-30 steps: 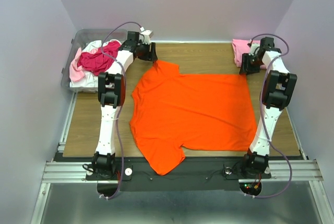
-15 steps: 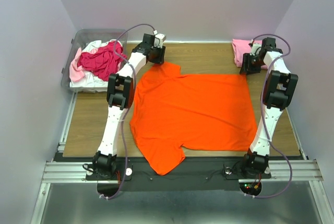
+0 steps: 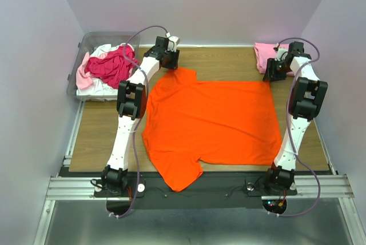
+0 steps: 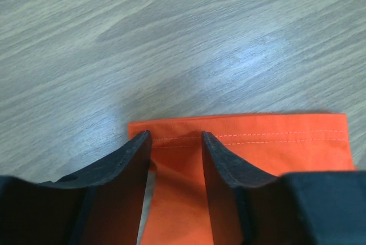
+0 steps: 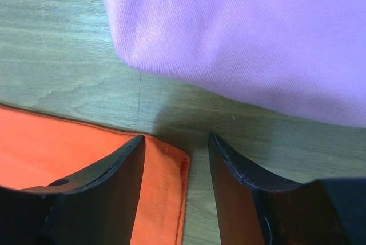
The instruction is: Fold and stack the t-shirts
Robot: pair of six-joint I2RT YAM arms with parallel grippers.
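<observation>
Orange shirt's (image 3: 211,122) 11 o'clock sleeve is straddled by the left claw (image 4: 176,136), its 1 o'clock corner by the right claw (image 5: 176,137); both are parted, possibly touching cloth.

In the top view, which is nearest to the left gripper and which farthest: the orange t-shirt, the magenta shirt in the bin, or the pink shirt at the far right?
1. orange t-shirt: its sleeve lies directly at the left gripper.
2. magenta shirt: to the left, in the bin.
3. pink shirt: at the far right corner.
</observation>
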